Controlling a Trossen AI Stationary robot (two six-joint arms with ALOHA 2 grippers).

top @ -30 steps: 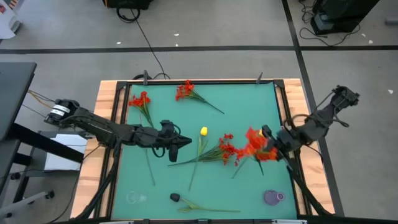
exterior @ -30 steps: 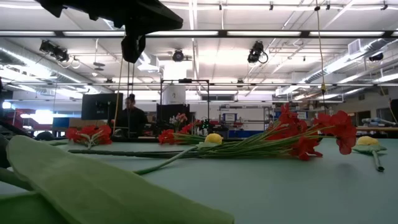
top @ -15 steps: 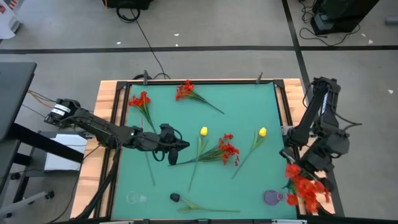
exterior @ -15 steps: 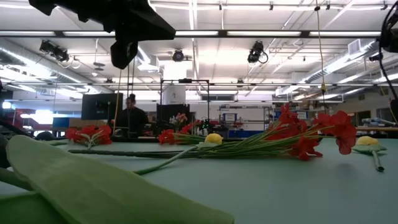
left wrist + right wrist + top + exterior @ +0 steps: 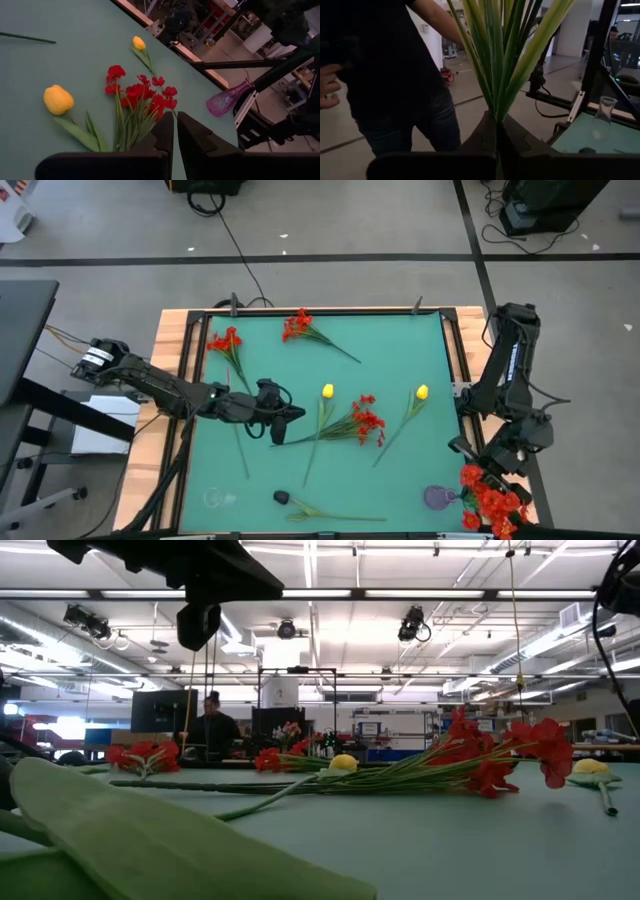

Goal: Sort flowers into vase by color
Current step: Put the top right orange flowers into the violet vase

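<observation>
**Red spray held off the table's right edge; other flowers on the mat**

We find the task's flowers in two places. One red spray point(image 5: 492, 498) is in the right gripper point(image 5: 496, 131), whose fingers are pressed together on the bundle of green stems point(image 5: 500, 55); in the high view the blooms hang past the near-right corner of the table, just beside the purple vase point(image 5: 438, 498) that stands on the mat near that corner. We cannot tell whether the blooms touch the vase.

The rest lie flat on the green mat point(image 5: 390, 340). A red spray point(image 5: 365, 420) lies at mid-table with a yellow tulip point(image 5: 327, 391) just to its left and a second yellow tulip point(image 5: 422, 392) to its right. Two more red sprays lie toward the far edge, one at far left point(image 5: 226, 340) and one near the far middle point(image 5: 297, 325). A dark-headed flower point(image 5: 283, 497) lies along the near edge.

The left gripper point(image 5: 298, 410) is held well above the mat, left of the central spray, fingers closed with only a thin slit between them; we see nothing in them. Its wrist view looks over the central spray toward the vase.

A clear glass vase point(image 5: 217, 498) stands at the near-left corner. In the right wrist view a person point(image 5: 395, 70) in a dark top stands just beyond the table.
</observation>
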